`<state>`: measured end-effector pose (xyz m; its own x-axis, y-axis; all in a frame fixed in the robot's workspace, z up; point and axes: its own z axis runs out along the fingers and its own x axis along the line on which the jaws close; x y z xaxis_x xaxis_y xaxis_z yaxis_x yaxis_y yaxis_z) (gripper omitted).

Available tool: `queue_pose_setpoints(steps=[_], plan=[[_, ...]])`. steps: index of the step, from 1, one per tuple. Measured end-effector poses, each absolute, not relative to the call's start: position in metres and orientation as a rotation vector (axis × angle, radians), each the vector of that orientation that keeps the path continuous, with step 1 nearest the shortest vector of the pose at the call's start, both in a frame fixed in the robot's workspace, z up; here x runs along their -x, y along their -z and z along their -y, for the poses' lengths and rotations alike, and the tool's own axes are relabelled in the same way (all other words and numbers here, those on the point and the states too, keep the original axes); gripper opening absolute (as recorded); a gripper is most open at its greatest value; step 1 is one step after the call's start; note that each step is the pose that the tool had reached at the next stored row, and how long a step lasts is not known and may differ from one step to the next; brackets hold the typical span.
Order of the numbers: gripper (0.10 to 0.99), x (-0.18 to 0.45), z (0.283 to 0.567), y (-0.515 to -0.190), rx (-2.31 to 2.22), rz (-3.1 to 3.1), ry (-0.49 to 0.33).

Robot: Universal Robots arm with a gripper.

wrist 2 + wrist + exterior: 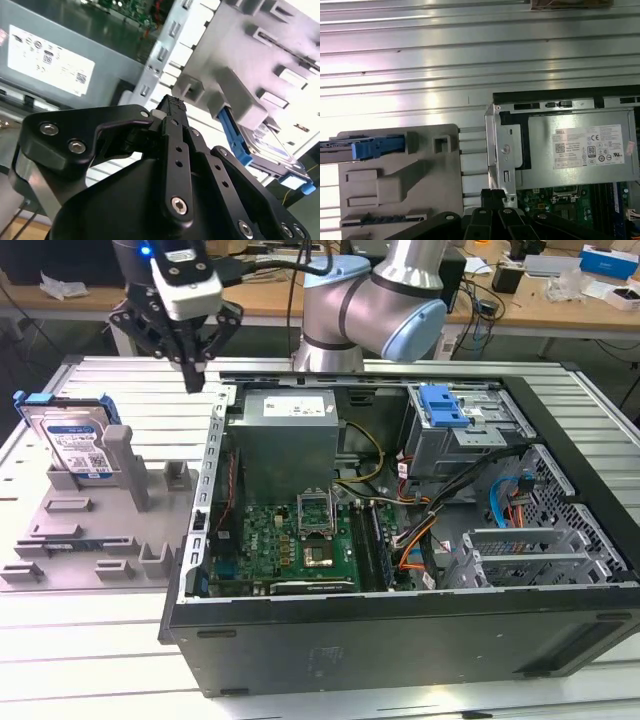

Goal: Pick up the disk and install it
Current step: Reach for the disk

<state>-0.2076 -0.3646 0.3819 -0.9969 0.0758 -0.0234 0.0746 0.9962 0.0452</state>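
Careful: your gripper point(195, 378) hangs empty, fingers together, just above the case wall point(212, 460). It could clip that wall or butt the disk's top edge. The disk point(70, 440) stands on edge in the grey fixture point(60, 540), lower and well aside. Its blue frame is uppermost, and its long axis seemingly runs level, toward the case.

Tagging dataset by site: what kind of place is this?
Probably a robotics lab or test cell for PC assembly: an open computer case on a slatted aluminium table, a grey fixture holding the disk, cluttered workbenches behind.
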Motion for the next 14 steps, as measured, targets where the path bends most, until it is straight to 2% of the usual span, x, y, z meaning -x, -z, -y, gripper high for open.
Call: queue_pose_setpoints(steps=[14], plan=[[0.106,0.290,0.326,-0.368,-0.117,-3.114,-0.069]])
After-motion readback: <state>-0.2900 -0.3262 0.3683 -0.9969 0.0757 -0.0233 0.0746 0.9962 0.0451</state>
